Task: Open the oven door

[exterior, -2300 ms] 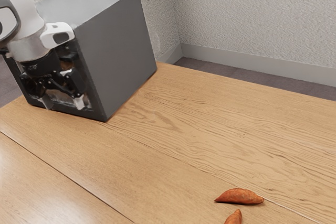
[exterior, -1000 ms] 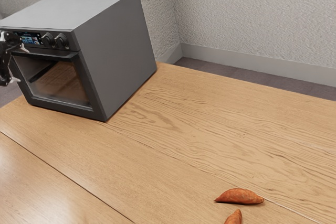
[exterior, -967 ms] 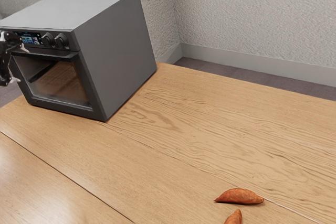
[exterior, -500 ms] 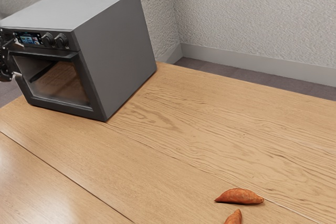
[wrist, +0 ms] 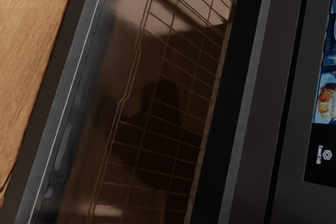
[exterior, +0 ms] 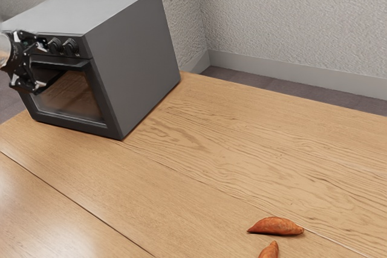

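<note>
Exterior view, from where I stand: boxy dark-grey metal oven (exterior: 133, 58) sits on the light-brown wood-grain table (exterior: 181, 173), toward the view's L side, w/ its flat rectangular glass-paned oven door (exterior: 71, 98) on the front, closed. Straight dark bar handle (exterior: 63, 63) runs along the door's top edge; two round black knobs (exterior: 55, 45) are just above it. Black two-finger gripper (exterior: 41, 64) is up at the front, nr the view's L edge, in front of the end of the handle farther from the knobs. Its fingers are spread apart, one higher, one lower, nothing clamped btwn them; can't tell if either touches the oven. It hides most of the control panel's display. Wrist view: hand faces the door close up; thin wire rack (wrist: 157, 114) shows thru the tinted glass, w/ a dark shadowy reflection over it. Past the handle, part of the glossy rectangular display (wrist: 326, 98) shows food pics & a small white icon. Back in the ext. view, two tapered orange-brown sweet potatoes (exterior: 275, 226) lie nr each other on the table, well apart from the oven, one cut off by the pic's lower edge. Rough pale-grey wall (exterior: 290, 16) behind.
</note>
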Tool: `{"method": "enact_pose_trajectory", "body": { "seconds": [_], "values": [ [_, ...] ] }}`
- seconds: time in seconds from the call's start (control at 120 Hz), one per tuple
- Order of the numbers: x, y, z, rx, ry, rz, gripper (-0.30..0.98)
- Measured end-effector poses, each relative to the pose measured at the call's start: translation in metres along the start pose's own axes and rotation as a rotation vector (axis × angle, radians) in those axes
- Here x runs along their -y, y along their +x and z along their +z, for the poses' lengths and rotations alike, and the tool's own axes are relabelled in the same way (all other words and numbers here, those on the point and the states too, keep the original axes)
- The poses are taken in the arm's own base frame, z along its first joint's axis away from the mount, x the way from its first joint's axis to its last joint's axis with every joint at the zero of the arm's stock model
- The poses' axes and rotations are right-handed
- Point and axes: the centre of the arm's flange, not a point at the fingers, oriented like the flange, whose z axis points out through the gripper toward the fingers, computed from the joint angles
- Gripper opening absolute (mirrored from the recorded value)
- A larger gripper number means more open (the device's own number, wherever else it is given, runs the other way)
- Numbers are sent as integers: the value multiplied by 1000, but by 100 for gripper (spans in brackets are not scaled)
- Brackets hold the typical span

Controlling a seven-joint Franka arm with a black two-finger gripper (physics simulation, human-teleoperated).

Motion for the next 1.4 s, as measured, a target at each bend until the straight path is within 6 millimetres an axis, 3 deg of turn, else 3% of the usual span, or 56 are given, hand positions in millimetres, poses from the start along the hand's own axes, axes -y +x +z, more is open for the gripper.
{"method": "enact_pose_trajectory", "body": {
  "seconds": [0.233, 0.567, 0.7, 0.825, 1.075, 1.217, 1.308, 1.4],
  "values": [
    [7, 30, 9, -39, 5, -50, 68],
    [5, 37, 23, -60, -3, -50, 68],
    [2, 28, 32, -50, -6, -37, 68],
    [-1, -2, 39, -15, -6, -6, 68],
    [30, 8, 50, -27, 49, -40, 68],
    [61, 11, 25, -55, 72, -67, 68],
    [93, -3, 10, -35, 84, -126, 68],
    [128, -10, -20, -69, 89, -129, 68]
  ]
}}
